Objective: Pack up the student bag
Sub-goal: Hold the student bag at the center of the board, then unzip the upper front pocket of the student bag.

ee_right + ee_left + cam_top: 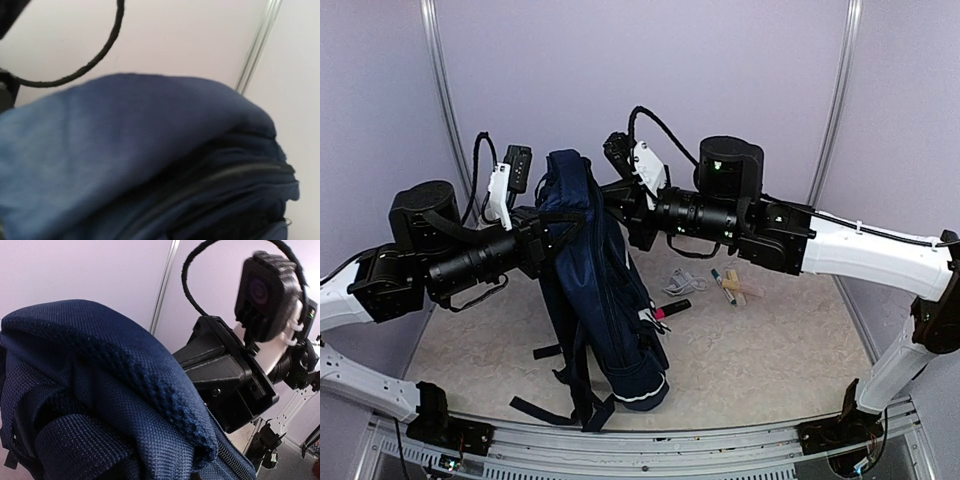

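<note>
**Top view.** Shows the bag [605, 300] propped upright at the middle of the counter [790, 350], base toward the near edge, straps [570, 400] trailing there. Shows the left pincer [548, 235] and right pincer [628, 212] buried in the top fabric from either side. The left stands all but shut; cannot tell how wide the right stands; both probably pinched on the rim, judging by so tall a bag kept upright. Beyond the bag, toward the far right corner, shows a cord [682, 278], a pink marker [672, 308], a green marker [726, 285] and some wooden pieces [748, 290], all loose and not yet packed.

**Left wrist view.** Fills with navy weave, with a zip [235, 460] at the bottom edge. Shows no fingers of its own. Catches the right arm's wrist just beside the bag top, with tips hidden behind cloth.

**Right wrist view.** Gives only blurred blue cloth close up, with a dark fold at lower right and no fingers to be seen.

**Judged step: holding and turning the closed bag to get at its zip.** Turn the two sides together evenly. Hold the top lifted to keep the base planted. Avoid tugging to one side, for fear of toppling the bag onto the loose things. Confirm the zip is within reach before freeing one arm to open it.
</note>
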Controlling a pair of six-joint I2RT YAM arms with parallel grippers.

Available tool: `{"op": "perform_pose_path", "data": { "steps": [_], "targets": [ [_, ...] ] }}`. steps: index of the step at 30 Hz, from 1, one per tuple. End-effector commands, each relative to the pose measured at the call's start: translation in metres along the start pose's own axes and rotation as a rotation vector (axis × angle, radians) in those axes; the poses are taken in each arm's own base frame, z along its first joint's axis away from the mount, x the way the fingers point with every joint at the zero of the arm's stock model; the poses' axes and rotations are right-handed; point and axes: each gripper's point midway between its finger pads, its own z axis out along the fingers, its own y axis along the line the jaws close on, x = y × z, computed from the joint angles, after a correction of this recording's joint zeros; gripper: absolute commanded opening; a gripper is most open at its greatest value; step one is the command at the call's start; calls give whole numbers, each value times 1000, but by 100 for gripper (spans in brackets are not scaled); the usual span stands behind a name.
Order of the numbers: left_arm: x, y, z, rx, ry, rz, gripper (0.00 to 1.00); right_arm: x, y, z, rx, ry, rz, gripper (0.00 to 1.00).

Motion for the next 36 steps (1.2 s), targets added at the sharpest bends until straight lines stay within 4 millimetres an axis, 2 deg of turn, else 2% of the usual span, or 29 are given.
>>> {"op": "perform_pose_path", "data": {
  "steps": [1,5,8,12,14,16,19,21,25,28,30,32,33,35,36],
  "targets": [
    [-2,-51,-5,263,-21,148,0,-70,-40,-30,36,-215,49,0],
    [-6,-92,-17,435,-28,354,0,-62,-92,-47,119,-212,116,0],
    [-4,-104,-23,480,0,477,0,-59,-117,-57,164,-213,130,0],
    [-21,-94,-35,443,-22,524,0,-53,-134,-62,208,-171,124,0],
    [-33,-85,-44,416,-55,519,0,-43,-152,-73,257,-157,163,0],
    [-41,-74,-52,381,-77,510,0,-28,-171,-90,285,-158,247,0],
    [-37,-60,-60,352,-84,512,0,0,-190,-113,327,-135,361,0],
    [-32,-55,-66,356,-94,508,0,21,-188,-118,333,-90,395,0],
    [-24,-44,-69,324,-93,502,0,55,-160,-114,228,-25,473,0],
    [-24,-45,-77,343,-103,518,0,69,-154,-123,231,-12,475,0],
    [-30,-44,-84,342,-138,513,0,66,-147,-129,202,-28,456,0],
    [-35,-33,-82,274,-145,502,0,55,-134,-129,123,-49,432,0],
    [-37,-23,-78,212,-138,486,0,48,-125,-128,62,-62,424,0],
    [-36,10,-62,19,-94,434,0,32,-101,-122,-58,-86,406,0],
    [-35,28,-55,-89,-66,409,10,22,-88,-118,-111,-100,390,0]
  ]
}}
